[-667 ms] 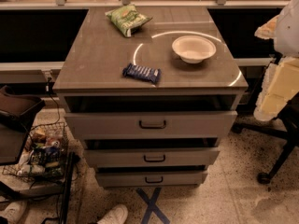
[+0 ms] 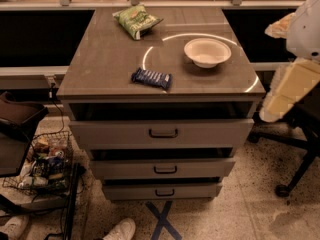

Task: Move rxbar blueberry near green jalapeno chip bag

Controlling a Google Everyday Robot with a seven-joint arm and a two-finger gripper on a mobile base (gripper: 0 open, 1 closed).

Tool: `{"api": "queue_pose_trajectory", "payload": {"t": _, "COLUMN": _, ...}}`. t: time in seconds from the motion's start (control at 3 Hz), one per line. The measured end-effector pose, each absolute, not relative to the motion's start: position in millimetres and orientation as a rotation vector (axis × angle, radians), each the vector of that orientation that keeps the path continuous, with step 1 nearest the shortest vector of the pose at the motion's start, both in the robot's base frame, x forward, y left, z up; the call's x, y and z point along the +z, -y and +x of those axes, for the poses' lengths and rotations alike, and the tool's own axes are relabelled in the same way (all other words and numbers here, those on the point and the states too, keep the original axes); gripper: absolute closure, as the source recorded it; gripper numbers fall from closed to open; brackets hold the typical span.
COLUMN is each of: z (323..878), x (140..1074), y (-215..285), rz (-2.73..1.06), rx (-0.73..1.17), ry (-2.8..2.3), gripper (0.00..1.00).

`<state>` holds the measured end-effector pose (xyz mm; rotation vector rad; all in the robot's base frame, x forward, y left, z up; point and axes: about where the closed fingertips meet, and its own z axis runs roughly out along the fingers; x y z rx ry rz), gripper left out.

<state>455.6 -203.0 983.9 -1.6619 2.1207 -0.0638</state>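
Observation:
The rxbar blueberry (image 2: 151,78), a dark blue bar with white lettering, lies flat near the front middle of the cabinet top (image 2: 105,59). The green jalapeno chip bag (image 2: 137,20), crinkled and light green, lies at the back of the top, left of centre, well apart from the bar. White and cream parts of my arm (image 2: 292,81) show at the right edge, beside the cabinet. My gripper is in view.
A white round bowl (image 2: 207,52) sits on the right half of the top. Below are three drawers with dark handles (image 2: 163,133), slightly open. A wire basket of clutter (image 2: 42,164) stands on the floor at left, and a chair base (image 2: 295,169) at right.

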Motion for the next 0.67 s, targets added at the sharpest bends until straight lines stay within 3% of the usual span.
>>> {"api": "queue_pose_trajectory", "payload": {"t": 0.67, "z": 552, "x": 994, "y": 122, "rz": -1.506, "rx": 0.335, "ry": -1.742, "gripper": 0.00}}
